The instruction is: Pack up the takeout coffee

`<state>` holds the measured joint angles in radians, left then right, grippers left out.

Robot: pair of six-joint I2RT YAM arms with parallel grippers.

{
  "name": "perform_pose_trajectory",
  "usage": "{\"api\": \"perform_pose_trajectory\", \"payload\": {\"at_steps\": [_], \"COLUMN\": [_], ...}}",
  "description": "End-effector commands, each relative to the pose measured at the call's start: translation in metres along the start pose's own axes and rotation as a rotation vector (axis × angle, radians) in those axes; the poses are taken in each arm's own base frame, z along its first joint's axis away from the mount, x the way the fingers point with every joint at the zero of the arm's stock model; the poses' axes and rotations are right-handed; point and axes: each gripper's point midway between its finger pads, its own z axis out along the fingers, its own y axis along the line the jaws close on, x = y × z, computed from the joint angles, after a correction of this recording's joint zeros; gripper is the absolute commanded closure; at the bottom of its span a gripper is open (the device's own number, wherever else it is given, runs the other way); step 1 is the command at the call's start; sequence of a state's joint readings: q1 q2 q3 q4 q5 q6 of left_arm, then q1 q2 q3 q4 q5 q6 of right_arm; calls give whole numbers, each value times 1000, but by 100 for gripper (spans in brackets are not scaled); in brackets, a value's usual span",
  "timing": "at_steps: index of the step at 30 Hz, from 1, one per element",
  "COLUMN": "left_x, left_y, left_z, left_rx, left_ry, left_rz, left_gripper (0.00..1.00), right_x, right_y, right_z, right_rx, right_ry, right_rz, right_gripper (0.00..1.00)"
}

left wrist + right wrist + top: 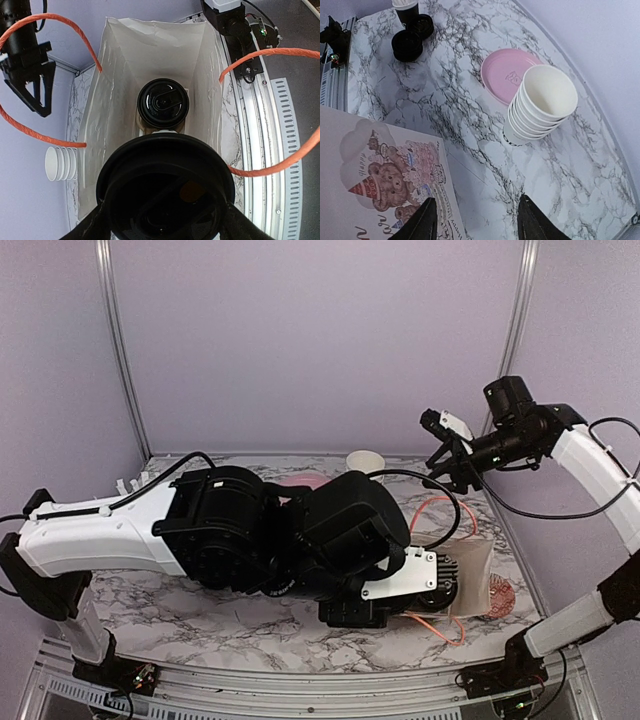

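Note:
My left gripper [167, 220] is shut on a takeout coffee cup; its round black lid [165, 185] fills the bottom of the left wrist view between the two fingers. I hold it over the open mouth of the white paper bag [150, 45] with orange-pink handles. A second lidded coffee cup [162, 103] stands inside the bag on its floor. In the top view the left arm covers the cup, and the bag [478, 575] stands at the front right. My right gripper [447, 465] is raised at the back right, open and empty [476, 210].
A stack of empty white cups [542, 102] stands beside a pink plate [507, 75] at the back. Loose black lids [407, 44] and another cup [406, 7] sit further left. The bag's teddy-bear side [380, 170] lies below the right gripper.

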<state>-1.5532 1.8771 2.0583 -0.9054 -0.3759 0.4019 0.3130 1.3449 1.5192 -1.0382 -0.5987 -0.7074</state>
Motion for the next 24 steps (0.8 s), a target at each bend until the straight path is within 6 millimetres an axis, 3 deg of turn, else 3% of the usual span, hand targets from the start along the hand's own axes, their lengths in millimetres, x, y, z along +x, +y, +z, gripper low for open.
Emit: {"api": "perform_pose_trajectory", "payload": {"at_steps": [1,6,18,24], "left_x": [6,15,29,38], "left_y": [-12,-13,-3,-9], "left_z": [-1,5,17,18], "left_rx": [7,-23,-129,-140], "left_ry": [35,78,156,179], "left_rz": [-13,-5,52,85], "left_gripper": [41,41,41,41], "right_x": [21,43,74,87], "right_y": [-24,-25,-30,-32], "right_z": [20,41,65,75], "right_rx": [50,11,-1,-2], "right_ry": [36,73,133,156], "right_rz": [23,63,117,143], "right_gripper": [48,48,47,47]}}
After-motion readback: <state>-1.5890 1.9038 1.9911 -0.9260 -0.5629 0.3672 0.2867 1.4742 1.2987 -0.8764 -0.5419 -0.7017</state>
